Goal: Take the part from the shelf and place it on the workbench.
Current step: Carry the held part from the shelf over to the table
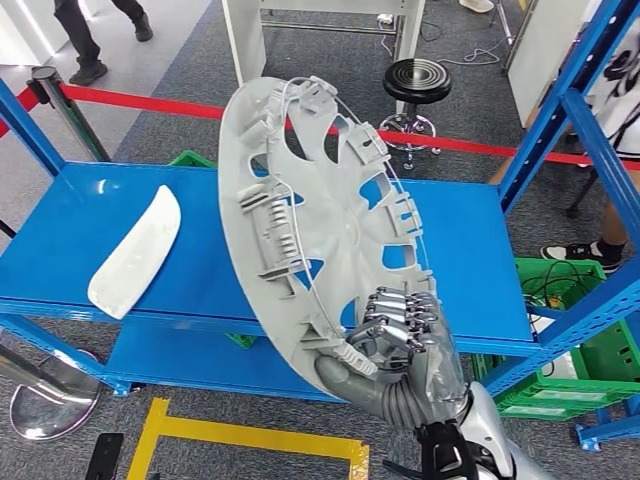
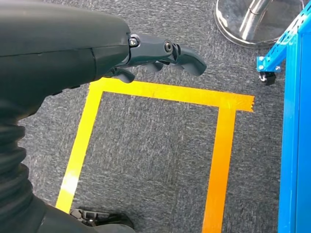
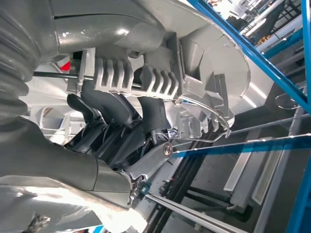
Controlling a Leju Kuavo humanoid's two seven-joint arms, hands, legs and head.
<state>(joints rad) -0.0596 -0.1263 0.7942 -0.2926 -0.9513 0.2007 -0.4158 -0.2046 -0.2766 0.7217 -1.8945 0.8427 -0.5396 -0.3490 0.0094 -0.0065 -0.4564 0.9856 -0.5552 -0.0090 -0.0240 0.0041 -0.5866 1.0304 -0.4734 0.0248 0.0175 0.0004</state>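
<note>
Grey plastic wheel cover (image 1: 324,220), centre frame, looks light, stiff, awkwardly broad; right hand (image 1: 396,335) grips its lower rim, a sensible hold. Left hand (image 2: 161,53) holds nothing.

Grey carpet floor (image 1: 173,70) everywhere, with yellow tape (image 2: 154,91) marking a square on it. A red barrier belt (image 1: 143,101) ran behind the blue shelf rack (image 1: 68,215), plus a black round stool (image 1: 417,80) and green crates (image 1: 604,365) off to the side.
</note>
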